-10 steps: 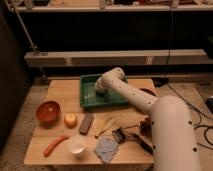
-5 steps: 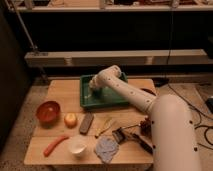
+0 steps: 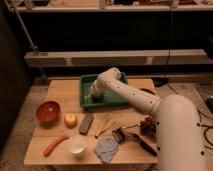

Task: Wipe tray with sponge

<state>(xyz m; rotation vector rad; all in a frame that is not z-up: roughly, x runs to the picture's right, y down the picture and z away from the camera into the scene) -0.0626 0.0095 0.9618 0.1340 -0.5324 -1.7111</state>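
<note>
The hand [image 3: 95, 95] was down inside the tray [image 3: 114, 101], in its left half, at the end of the white arm [image 3: 131, 95] that reached in from the right. It appeared to be touching the tray floor. It was shut, but whether it was clamped on anything thin could not be told, since the wrist and the dark end of the arm hid it from the camera. A sponge could not be made out under it.

The tray sat at the back of the wooden counter [image 3: 60, 92], near its middle. In front of it, well apart, lay a red bowl [image 3: 48, 111], a round orange fruit [image 3: 70, 119], a dark oblong object [image 3: 86, 123], a white cup [image 3: 76, 146] and a blue-grey cloth [image 3: 106, 149].

Compared with the frames from a second and half a second before, the hand had remained low in the same left part of the tray, shifting only slightly. The tray and the things on the counter had not moved.
</note>
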